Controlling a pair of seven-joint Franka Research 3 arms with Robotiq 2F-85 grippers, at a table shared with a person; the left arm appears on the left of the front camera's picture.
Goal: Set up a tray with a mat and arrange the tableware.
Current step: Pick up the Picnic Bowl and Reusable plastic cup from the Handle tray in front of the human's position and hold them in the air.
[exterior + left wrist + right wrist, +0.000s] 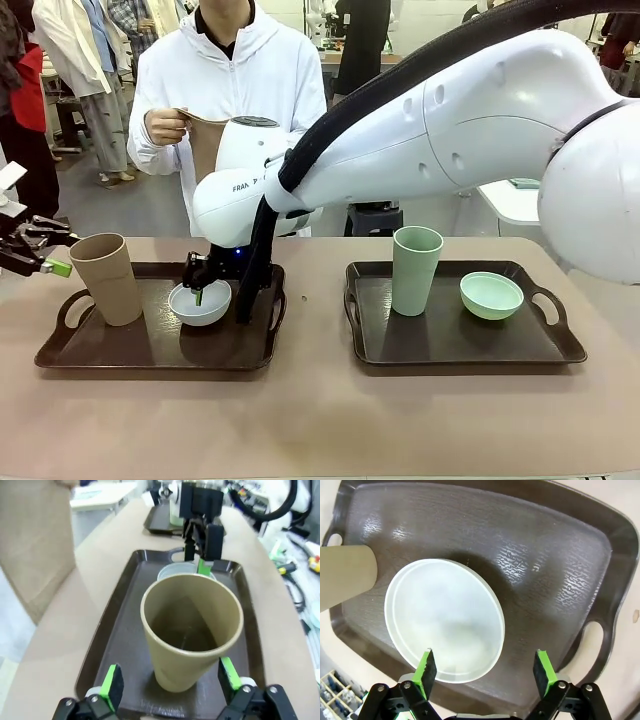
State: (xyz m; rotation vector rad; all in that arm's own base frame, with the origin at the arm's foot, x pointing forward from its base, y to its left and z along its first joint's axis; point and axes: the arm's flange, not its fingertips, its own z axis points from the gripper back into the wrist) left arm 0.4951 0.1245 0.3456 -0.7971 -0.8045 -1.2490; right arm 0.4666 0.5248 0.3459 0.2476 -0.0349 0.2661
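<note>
- Two dark brown trays lie side by side on the bench [320, 420], the left tray [150, 362] and the right tray [460, 355] apart from each other.
- The left tray holds the tan cup [107, 278], upright at its left end, and the white bowl [200, 305] near its middle.
- Seen from the left wrist, the tan cup [192, 630] is empty; seen from the right wrist, the white bowl [445, 620] is empty too.
- The right tray holds the pale green cup [416, 270], upright, with the pale green bowl [491, 295] just beside it; nothing shows inside the bowl.
- The right arm reaches across the middle, its right claw [200, 290] pointing down at the white bowl. The right claw [484, 667] is spread wide and grips nothing, one pad over the bowl's edge, the other over bare tray.
- The left claw [50, 262] sits at the left tray's outer end, fully spread, holding nothing; from its wrist the left claw [170, 677] faces the tan cup.
- At the far side a person's hand [165, 126] holds a tan mat [207, 140] above the bench.
</note>
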